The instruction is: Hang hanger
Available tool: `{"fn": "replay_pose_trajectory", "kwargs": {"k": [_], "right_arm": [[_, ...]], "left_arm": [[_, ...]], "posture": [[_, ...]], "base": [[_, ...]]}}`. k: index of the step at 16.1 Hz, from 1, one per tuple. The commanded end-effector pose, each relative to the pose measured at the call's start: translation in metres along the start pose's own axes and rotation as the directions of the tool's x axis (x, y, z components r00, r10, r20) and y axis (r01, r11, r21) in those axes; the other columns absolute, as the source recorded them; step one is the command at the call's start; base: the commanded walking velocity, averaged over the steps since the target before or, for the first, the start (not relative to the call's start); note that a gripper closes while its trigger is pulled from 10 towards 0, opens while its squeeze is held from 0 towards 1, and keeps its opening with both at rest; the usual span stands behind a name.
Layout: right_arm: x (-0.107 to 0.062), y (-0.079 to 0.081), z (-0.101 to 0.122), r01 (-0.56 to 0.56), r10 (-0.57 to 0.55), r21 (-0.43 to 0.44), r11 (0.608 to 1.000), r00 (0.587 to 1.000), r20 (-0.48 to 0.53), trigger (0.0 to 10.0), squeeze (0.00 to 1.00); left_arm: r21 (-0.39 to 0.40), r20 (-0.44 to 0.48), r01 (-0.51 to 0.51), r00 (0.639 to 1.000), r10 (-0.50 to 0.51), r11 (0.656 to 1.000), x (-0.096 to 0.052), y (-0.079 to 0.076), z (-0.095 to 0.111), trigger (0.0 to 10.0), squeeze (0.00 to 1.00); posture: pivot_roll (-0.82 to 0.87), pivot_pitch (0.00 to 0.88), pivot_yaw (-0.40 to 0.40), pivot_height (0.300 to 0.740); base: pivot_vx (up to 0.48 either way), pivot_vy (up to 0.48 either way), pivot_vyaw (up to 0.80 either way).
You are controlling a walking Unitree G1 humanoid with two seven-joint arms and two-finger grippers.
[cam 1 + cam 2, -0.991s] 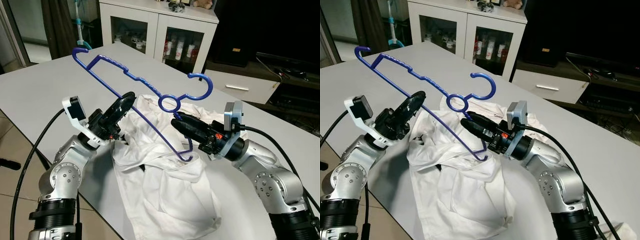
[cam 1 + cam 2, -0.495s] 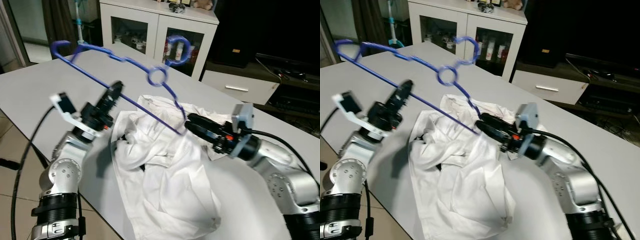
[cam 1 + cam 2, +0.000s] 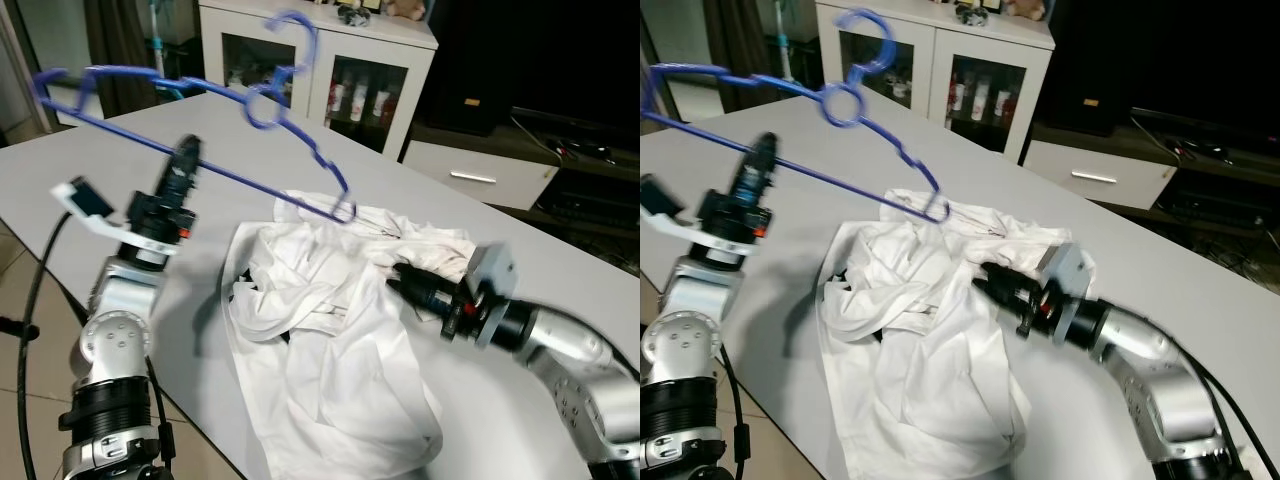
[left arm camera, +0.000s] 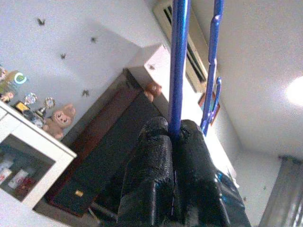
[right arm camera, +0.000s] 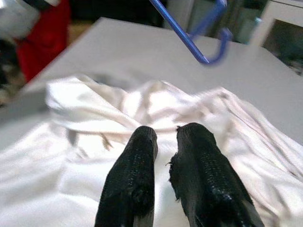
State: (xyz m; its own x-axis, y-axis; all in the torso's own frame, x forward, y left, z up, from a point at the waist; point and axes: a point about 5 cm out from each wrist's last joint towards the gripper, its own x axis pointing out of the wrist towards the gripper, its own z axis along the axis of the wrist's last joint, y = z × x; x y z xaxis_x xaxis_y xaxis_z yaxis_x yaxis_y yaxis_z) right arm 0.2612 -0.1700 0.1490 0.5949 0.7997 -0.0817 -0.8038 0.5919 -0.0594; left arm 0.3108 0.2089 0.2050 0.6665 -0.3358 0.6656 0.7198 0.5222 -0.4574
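We now carry the blue hanger (image 3: 190, 90) on our left gripper (image 3: 185, 165) alone, clamped on its bar and lifted above the table (image 3: 60, 180), while our right gripper (image 3: 400, 282), released and nearly closed, rests low over the white shirt (image 3: 330, 330).

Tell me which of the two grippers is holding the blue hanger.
The left gripper: its fingers are shut on the blue hanger's bar. The right gripper is low over the white garment, holding nothing.

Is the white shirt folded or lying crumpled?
Crumpled: the white shirt lies in loose wrinkled heaps on the grey table, under the right gripper.
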Motion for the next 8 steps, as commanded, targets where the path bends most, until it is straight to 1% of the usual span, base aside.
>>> {"fn": "replay_pose_trajectory", "kwargs": {"k": [1, 2, 4, 5, 6, 7, 8], "right_arm": [[-0.008, -0.011, 0.001, 0.077, -0.078, -0.051, 0.996, 0.997, -0.027, 10.0, 0.00], [-0.013, -0.017, -0.001, 0.131, -0.134, -0.059, 0.990, 0.990, -0.048, 10.0, 0.00], [-0.027, -0.033, 0.001, 0.273, -0.282, -0.122, 0.954, 0.958, -0.057, 10.0, 0.00], [-0.035, -0.041, 0.006, 0.354, -0.360, -0.128, 0.926, 0.933, -0.027, 10.0, 0.00], [-0.041, -0.047, 0.013, 0.423, -0.424, -0.109, 0.899, 0.906, 0.018, 10.0, 0.00], [-0.045, -0.050, 0.018, 0.460, -0.456, -0.074, 0.885, 0.888, 0.066, 10.0, 0.27], [-0.046, -0.050, 0.019, 0.467, -0.462, -0.058, 0.882, 0.883, 0.083, 10.0, 0.49]], "left_arm": [[-0.012, 0.027, 0.038, 0.999, -0.038, 0.999, 0.011, -0.007, 0.004, 0.0, 0.00], [-0.019, 0.037, 0.038, 0.999, -0.037, 0.999, 0.011, -0.008, 0.005, 0.0, 0.00], [-0.050, 0.068, 0.046, 0.997, -0.043, 0.998, 0.010, -0.013, 0.009, 0.0, 0.00], [-0.079, 0.068, 0.062, 0.996, -0.057, 0.995, 0.009, -0.020, 0.007, 0.0, 0.00], [-0.106, 0.043, 0.091, 0.995, -0.087, 0.990, 0.007, -0.028, 0.002, 0.0, 0.00], [-0.128, 0.002, 0.125, 0.992, -0.126, 0.984, 0.004, -0.036, -0.004, 0.0, 0.00], [-0.135, -0.012, 0.137, 0.990, -0.140, 0.981, 0.003, -0.038, -0.006, 0.0, 0.00]], "posture": [[0.05, 0.006, -0.115, 0.740], [0.04, 0.007, -0.112, 0.740], [0.03, 0.009, -0.107, 0.740], [0.02, 0.012, -0.104, 0.740], [0.01, 0.016, -0.101, 0.740], [0.01, 0.019, -0.098, 0.740], [0.00, 0.020, -0.098, 0.740]], "base": [[0.000, 0.000, 0.00], [0.000, 0.000, 0.00], [0.000, 0.000, 0.00], [0.000, 0.000, 0.00], [0.000, 0.000, 0.00], [0.000, 0.000, 0.00], [0.000, 0.000, 0.00]]}}
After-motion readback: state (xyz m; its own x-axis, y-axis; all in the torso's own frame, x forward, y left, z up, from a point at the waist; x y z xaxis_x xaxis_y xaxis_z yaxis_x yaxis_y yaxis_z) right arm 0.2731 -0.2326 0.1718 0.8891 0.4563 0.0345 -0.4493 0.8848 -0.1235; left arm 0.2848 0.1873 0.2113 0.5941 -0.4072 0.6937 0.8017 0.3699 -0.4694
